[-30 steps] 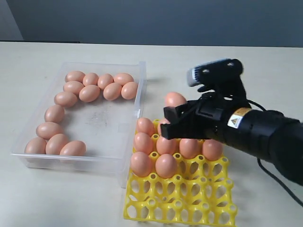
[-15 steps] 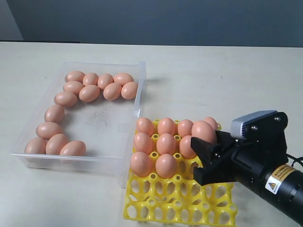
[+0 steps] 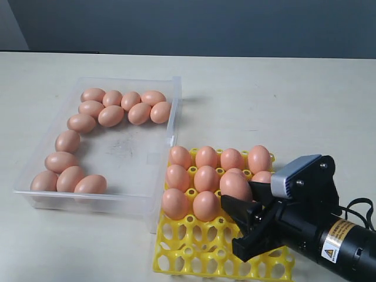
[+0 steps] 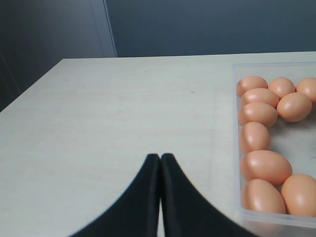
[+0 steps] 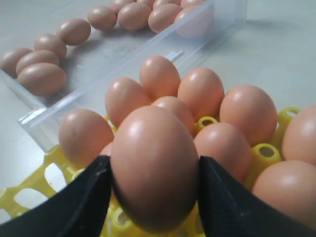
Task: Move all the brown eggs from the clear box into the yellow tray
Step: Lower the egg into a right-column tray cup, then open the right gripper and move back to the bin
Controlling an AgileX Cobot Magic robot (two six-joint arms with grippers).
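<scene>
One egg (image 3: 235,183) is being pinched between the fingers of the right claw (image 3: 241,200), its long axis standing vertical; it is hanging just above the yellow tray (image 3: 194,258), beside the two seated eggs (image 3: 205,205) of the third row; the bare cup right underneath is, I reckon, its place, so the move is calling for a straight lowering; the left claw (image 4: 160,165) is idling pressed together beside the clear box (image 3: 170,94), where over a dozen eggs (image 3: 110,116) are waiting.
</scene>
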